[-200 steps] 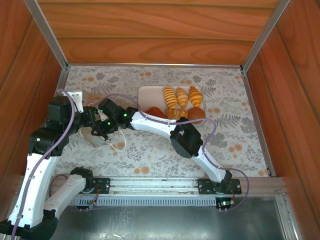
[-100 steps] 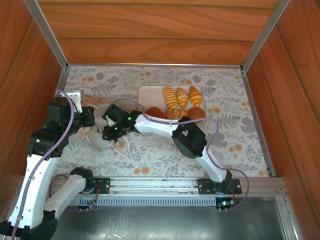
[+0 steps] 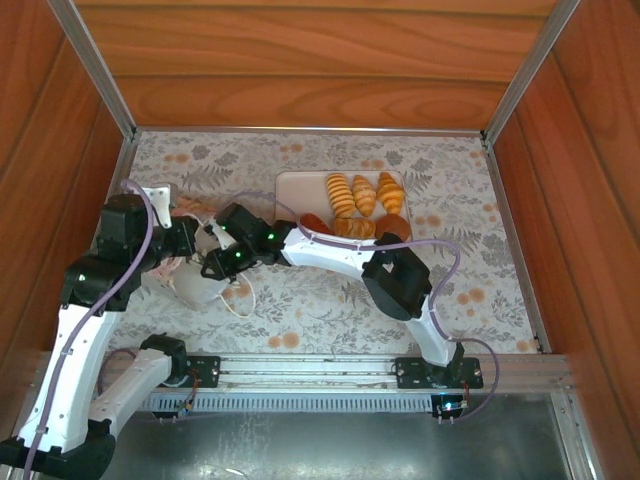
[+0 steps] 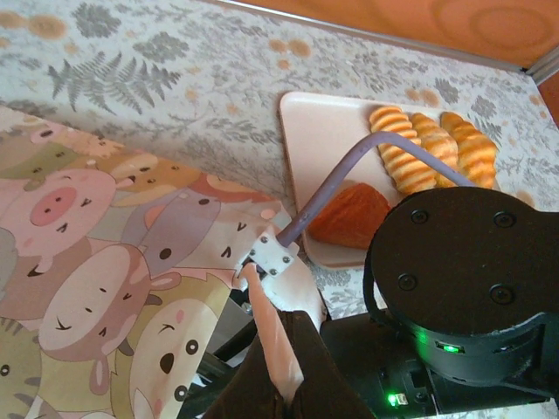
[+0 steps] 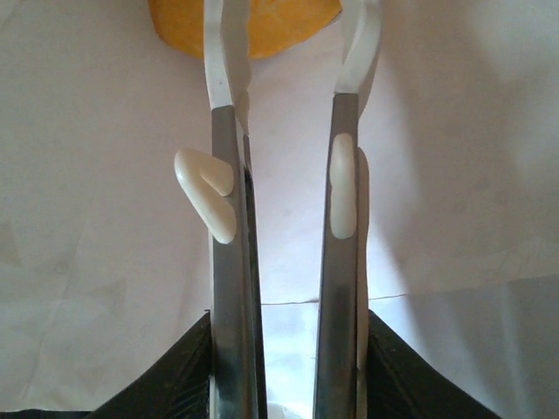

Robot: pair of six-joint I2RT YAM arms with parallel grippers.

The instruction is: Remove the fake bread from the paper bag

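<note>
The paper bag (image 3: 195, 287) lies on the left of the table; its side (image 4: 105, 288) carries a cartoon animal print. My left gripper (image 4: 293, 371) is shut on the bag's pinkish rim, and it appears from above (image 3: 185, 242) at the bag's upper edge. My right gripper (image 3: 218, 268) reaches into the bag's mouth. Inside, amid white paper (image 5: 105, 175), it (image 5: 293, 17) stands open, and a yellow-orange piece of fake bread (image 5: 288, 30) lies at its fingertips. Other fake bread, golden croissants (image 3: 362, 193) and a reddish-brown triangle (image 4: 349, 214), rests on the tray.
The pale pink tray (image 3: 295, 188) sits right of the bag near the table's middle. The right arm's black wrist (image 4: 463, 279) crowds close beside the left gripper. Wooden walls enclose the floral table top (image 3: 470, 270), which is bare to the right.
The right gripper has pushed into the bag's mouth and its elbow has swung right. More of the bag's white side shows now. The left gripper keeps its hold.
</note>
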